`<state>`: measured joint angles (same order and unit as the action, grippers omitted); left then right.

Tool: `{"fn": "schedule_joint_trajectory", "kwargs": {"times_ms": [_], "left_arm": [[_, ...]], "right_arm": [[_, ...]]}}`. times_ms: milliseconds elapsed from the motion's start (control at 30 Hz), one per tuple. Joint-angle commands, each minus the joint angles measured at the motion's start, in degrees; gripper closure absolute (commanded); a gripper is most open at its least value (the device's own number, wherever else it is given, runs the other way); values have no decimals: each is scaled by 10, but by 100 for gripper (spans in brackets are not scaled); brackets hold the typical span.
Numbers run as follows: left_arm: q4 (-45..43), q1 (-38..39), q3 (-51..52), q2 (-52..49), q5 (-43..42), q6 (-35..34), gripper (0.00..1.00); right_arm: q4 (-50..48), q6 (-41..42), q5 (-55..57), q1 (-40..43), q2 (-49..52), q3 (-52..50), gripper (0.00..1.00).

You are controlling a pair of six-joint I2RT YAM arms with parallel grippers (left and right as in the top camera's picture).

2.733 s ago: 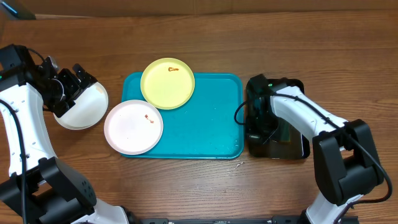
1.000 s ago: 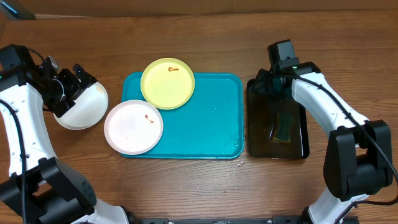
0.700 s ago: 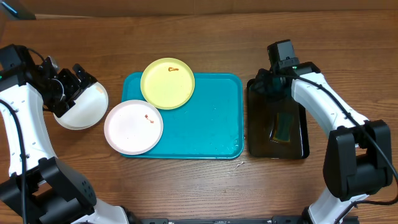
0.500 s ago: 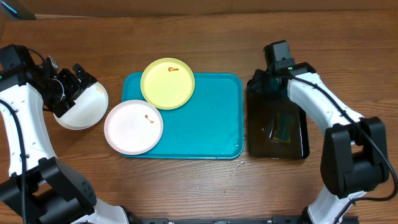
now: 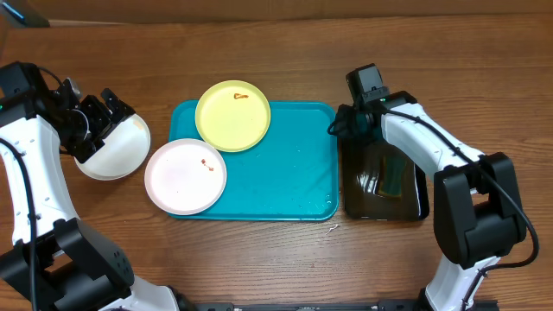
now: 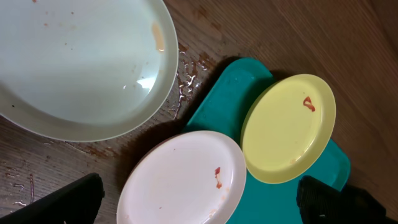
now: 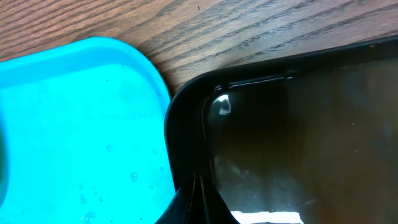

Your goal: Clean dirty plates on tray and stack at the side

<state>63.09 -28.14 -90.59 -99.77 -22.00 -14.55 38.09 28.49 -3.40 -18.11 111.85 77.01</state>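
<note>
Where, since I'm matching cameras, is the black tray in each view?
Overhead: black tray lies right of centre, beside the blue tray.
Left wrist: not in it.
Right wrist: black tray fills the right and bottom.
Shared landmark: the blue tray, also in left wrist and right wrist.

left arm (image 5: 24,168): coming up from 7 o'clock of the overhead view, bending at the elbow and reaching toward 10 o'clock.
left gripper (image 5: 105,107): sitting near 10 o'clock, aiming toward 3 o'clock, its jaws standing wide apart.
left fingertips (image 6: 62,199): showing dark at 7 and 5 o'clock of the wrist view.
right arm (image 5: 432,151): rising from 5 o'clock and stretching toward 1 o'clock.
right gripper (image 5: 340,128): pointing downward, its jaws pressing together, the joined tips showing at 6 o'clock of its wrist view.
</note>
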Motion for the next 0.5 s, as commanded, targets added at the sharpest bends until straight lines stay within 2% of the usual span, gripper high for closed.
{"fn": "schedule_joint_trajectory", "kwargs": {"times_ms": [0,233,367,467], "left_arm": [[1,0,-10,8,2,13,0],[1,0,-10,8,1,13,0],[1,0,-10,8,2,13,0],[1,0,-10,8,1,13,0]], "right_arm": [[-6,3,2,-6,-2,0,96],[2,0,20,1,-3,8,95],[42,-35,23,17,-23,48,87],[93,-45,23,24,-41,96,85]]}}
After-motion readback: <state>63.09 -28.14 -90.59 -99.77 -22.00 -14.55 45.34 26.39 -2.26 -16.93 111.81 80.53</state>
